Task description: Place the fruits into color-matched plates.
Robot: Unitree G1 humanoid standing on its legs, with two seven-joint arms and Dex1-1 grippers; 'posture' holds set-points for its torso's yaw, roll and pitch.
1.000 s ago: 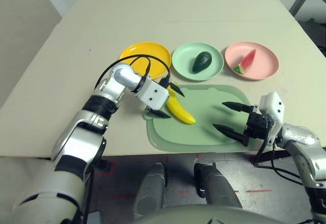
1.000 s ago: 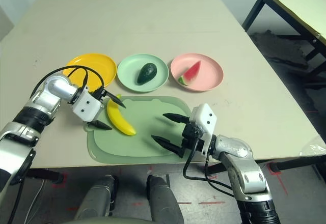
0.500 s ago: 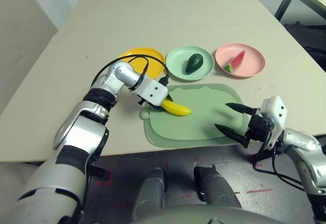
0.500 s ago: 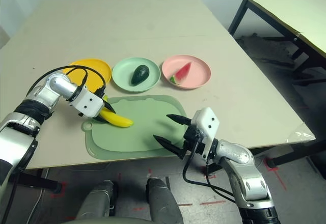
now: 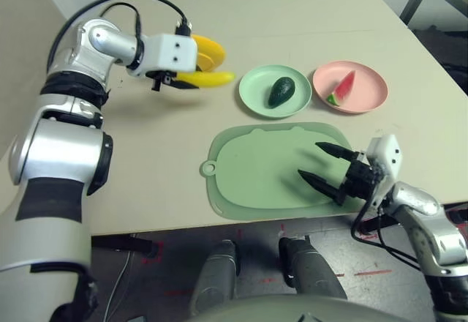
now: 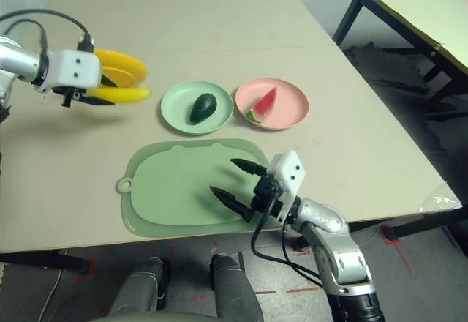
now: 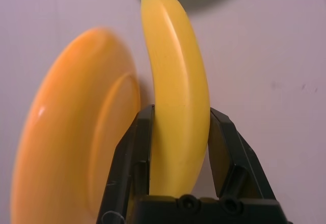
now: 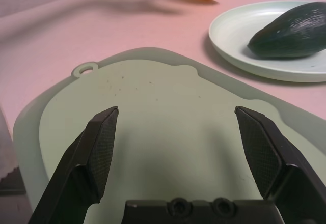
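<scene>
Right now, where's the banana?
Held in the left hand, the banana is lifted at the table's left, beside the yellow plate and left of the green plate.

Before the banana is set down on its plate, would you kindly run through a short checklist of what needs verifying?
1. Left gripper shut on the banana: ok, both fingers clamp its sides.
2. Banana clear of the table: ok, it is lifted.
3. Yellow-orange plate free to receive it: not ok, it is tipped up, not lying flat.
4. Banana centred over that plate: not ok, it hangs at the plate's near edge, its tip pointing toward the green plate.
5. Avocado on the green plate, watermelon wedge on the pink plate: ok.
6. Right gripper out of the way: ok, open over the cutting board.
</scene>
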